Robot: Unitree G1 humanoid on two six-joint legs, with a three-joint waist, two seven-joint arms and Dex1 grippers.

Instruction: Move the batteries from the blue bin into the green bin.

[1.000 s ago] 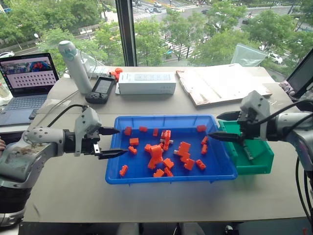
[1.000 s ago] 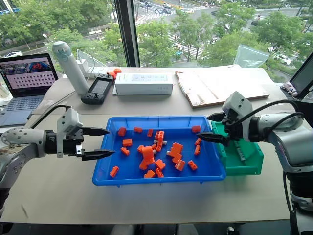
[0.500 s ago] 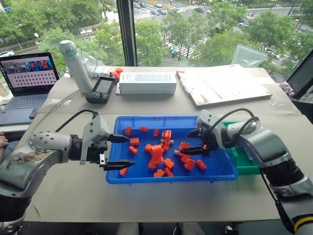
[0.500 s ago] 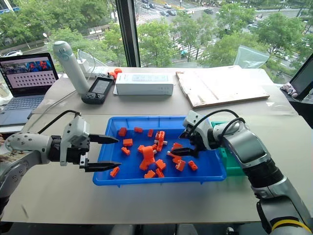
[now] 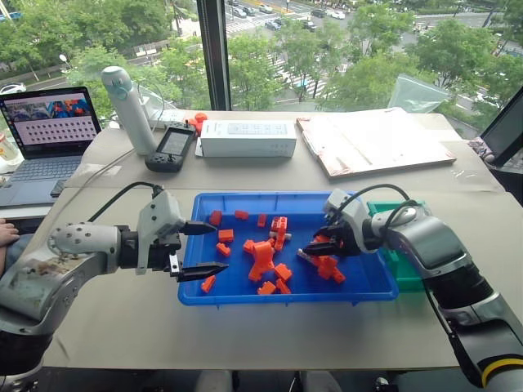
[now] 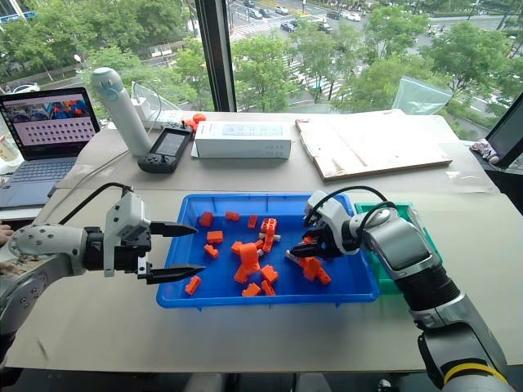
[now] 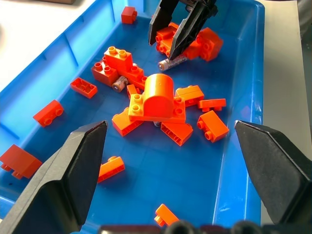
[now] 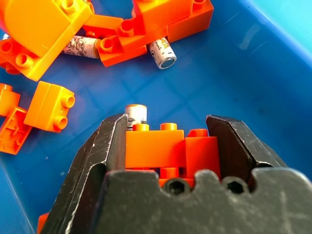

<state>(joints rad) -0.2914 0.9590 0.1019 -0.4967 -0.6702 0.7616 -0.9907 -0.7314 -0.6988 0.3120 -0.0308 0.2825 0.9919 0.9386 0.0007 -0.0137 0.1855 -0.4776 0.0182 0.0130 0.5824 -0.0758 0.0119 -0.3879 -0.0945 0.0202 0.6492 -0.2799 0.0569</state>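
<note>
The blue bin point(image 5: 270, 197) sits mid-table, strewn with orange blocks point(image 5: 263, 255). Among them lie slim grey batteries point(image 7: 174, 62) point(image 7: 119, 84) point(image 8: 163, 52). My right gripper point(image 5: 313, 245) is down inside the bin's right half. Its half-closed jaws straddle two orange blocks point(image 8: 168, 146), and one battery point(image 8: 135, 113) stands just past them by one fingertip. The left gripper point(image 5: 219, 247) hovers wide open over the bin's left rim, holding nothing. My right arm largely covers the green bin point(image 5: 402, 268), which stands against the blue bin's right side.
Behind the bins are a white box point(image 5: 248, 139), a black handheld device point(image 5: 172, 147), a white bottle point(image 5: 129, 110) and a flat cardboard sheet point(image 5: 372, 143). A laptop point(image 5: 49, 131) stands far left. Bare tabletop lies in front of the blue bin.
My right gripper swung left from over the green bin and dropped into the blue bin. Its jaws have since narrowed around the blocks. The left gripper has barely moved.
</note>
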